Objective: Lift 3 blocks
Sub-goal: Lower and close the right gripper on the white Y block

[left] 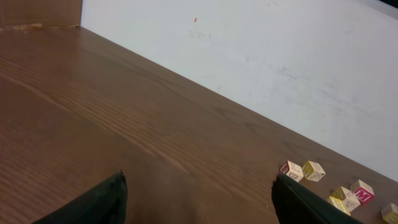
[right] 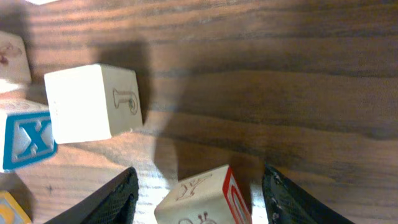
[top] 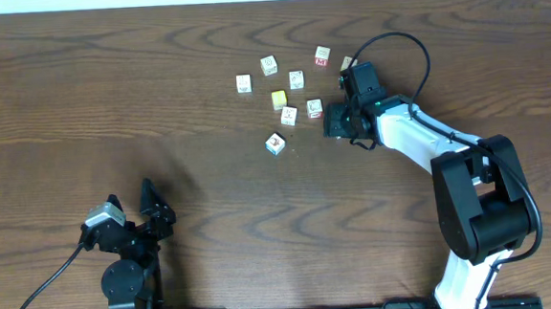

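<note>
Several small picture blocks lie scattered at the table's far middle. One pale block with a red side [right: 202, 198] [top: 314, 108] rests on the table between the fingers of my right gripper [right: 199, 179] [top: 325, 116]. That gripper is open, with a gap on each side of the block. A pale block with a line drawing [right: 93, 102] and a blue-faced X block [right: 25, 140] lie just to its left. My left gripper [top: 132, 198] [left: 199, 202] sits at the near left, open and empty, far from the blocks.
A plain yellow cube [top: 279, 99] lies among the blocks, and one block [top: 275, 143] lies apart toward the near side. The left wrist view shows a few blocks [left: 292, 170] by the white wall [left: 249, 50] at the table's far edge.
</note>
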